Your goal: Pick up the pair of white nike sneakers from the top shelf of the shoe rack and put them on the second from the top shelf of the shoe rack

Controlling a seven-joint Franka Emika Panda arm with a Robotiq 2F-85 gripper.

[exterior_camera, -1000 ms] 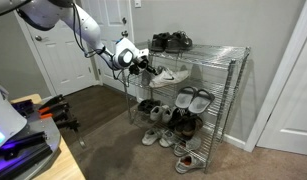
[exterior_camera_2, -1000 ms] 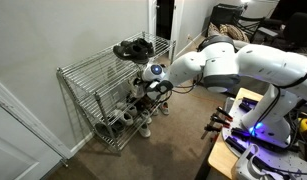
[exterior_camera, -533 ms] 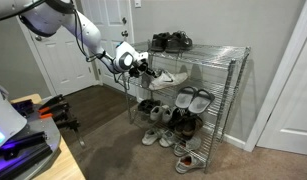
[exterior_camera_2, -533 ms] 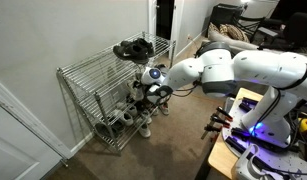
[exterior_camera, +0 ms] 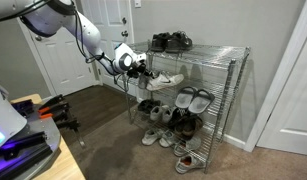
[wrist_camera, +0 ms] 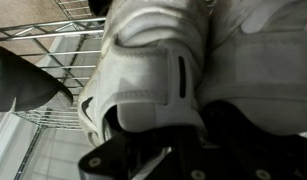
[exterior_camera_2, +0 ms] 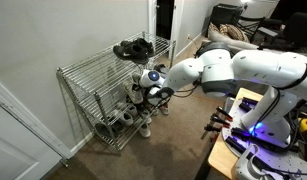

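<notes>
The white Nike sneakers (exterior_camera: 165, 77) are at the second-from-top shelf of the wire shoe rack (exterior_camera: 231, 62), toes pointing into the rack. My gripper (exterior_camera: 141, 68) is shut on their heel end at the rack's open end. In an exterior view the sneakers (exterior_camera_2: 136, 93) show pale under the gripper (exterior_camera_2: 145, 88), at that shelf of the rack (exterior_camera_2: 81, 88). In the wrist view the white heel (wrist_camera: 153, 70) fills the frame, with the dark fingers (wrist_camera: 183, 140) clamped on it. I cannot tell whether the soles rest on the shelf.
Dark shoes (exterior_camera: 171, 41) sit on the top shelf, and they also show in an exterior view (exterior_camera_2: 133, 48). Several shoes and slippers (exterior_camera: 181, 108) fill the lower shelves and floor. A white door (exterior_camera: 61, 55) stands behind the arm. A table with equipment (exterior_camera: 23, 140) is nearby.
The gripper and sneakers have shifted slightly down. The grip has not changed.
</notes>
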